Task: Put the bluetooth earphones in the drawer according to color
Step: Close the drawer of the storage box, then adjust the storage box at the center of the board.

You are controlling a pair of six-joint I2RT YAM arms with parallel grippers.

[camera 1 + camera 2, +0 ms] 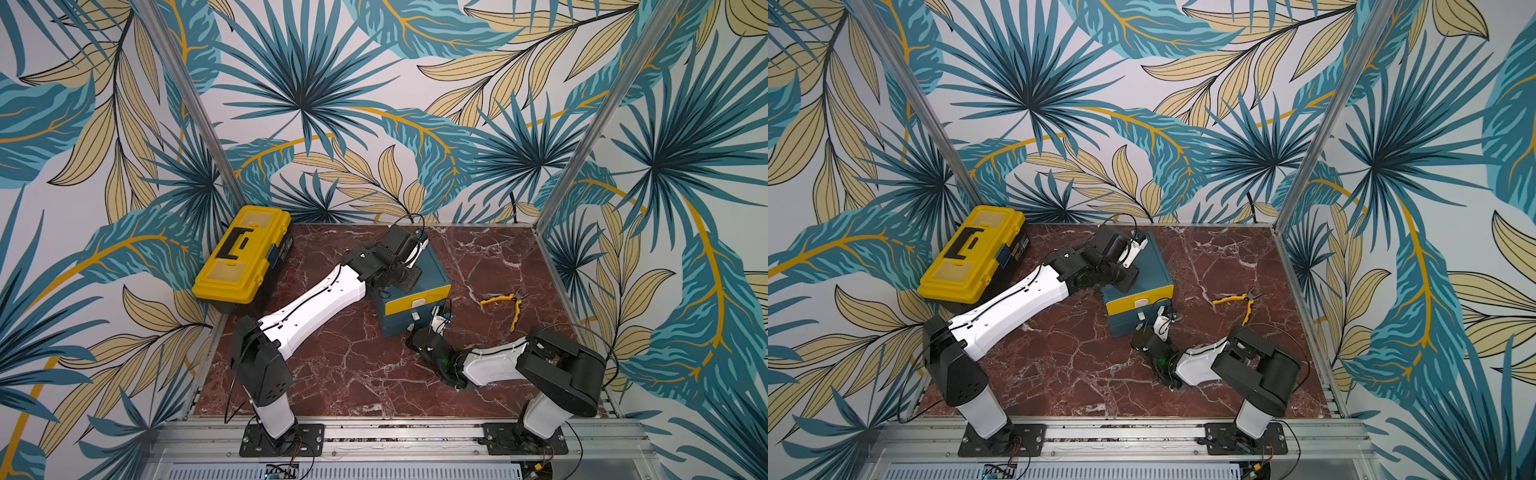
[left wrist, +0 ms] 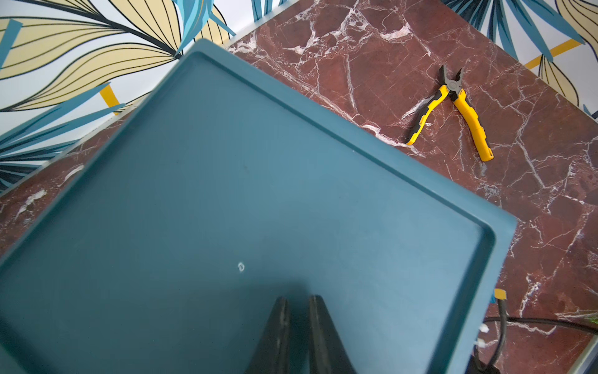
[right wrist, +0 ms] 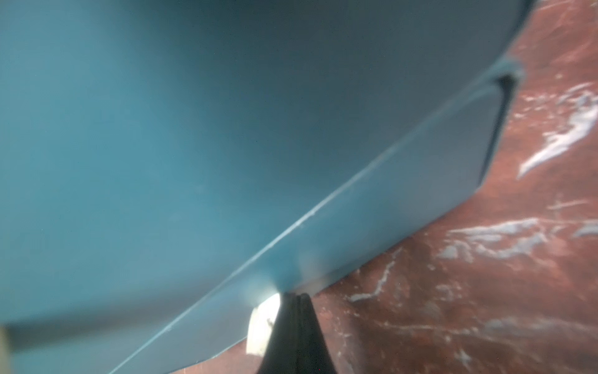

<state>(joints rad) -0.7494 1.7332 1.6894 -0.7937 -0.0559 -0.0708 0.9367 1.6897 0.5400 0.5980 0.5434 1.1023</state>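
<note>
The drawer is a small teal cabinet with a yellow top front, standing mid-table. From the top views its fronts look flush. No bluetooth earphones show in any view. My left gripper rests shut on the cabinet's flat teal top, with nothing between its fingers. Low at the cabinet's front, my right gripper is shut against the bottom edge of the lowest teal drawer front. A white tab handle sits right beside its fingertips, partly hidden behind them.
A yellow-and-black toolbox stands shut at the back left, close to the left arm. Yellow-handled pliers lie open on the red marble to the right of the cabinet. Patterned walls close in the back and both sides.
</note>
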